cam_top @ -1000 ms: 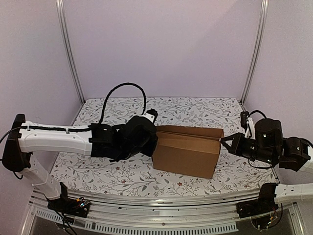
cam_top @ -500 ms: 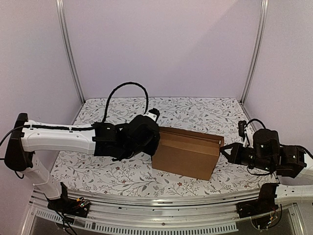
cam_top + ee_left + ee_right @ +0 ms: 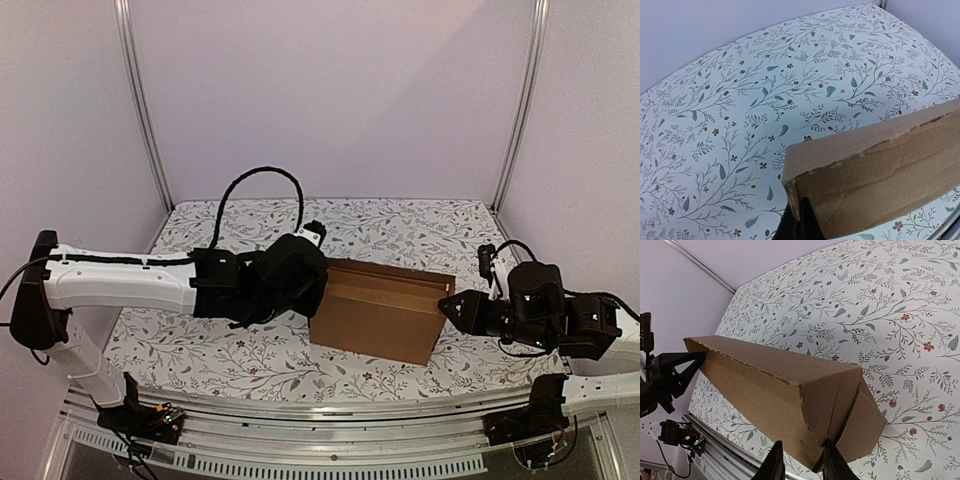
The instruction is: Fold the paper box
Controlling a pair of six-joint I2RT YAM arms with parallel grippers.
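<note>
Paper box point(image 3: 880, 165) corner apparently hides little of left fingers point(image 3: 802, 222).

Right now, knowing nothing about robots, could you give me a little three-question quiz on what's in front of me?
1. True or false: the paper box lies on a plain white surface.
2. The left claw pinches the box at: A) its left-end edge, B) its top middle, C) nowhere.
3. What colour is the box?
Key: 1 false, the table cover has a floral print; 2 A; 3 brown.
</note>
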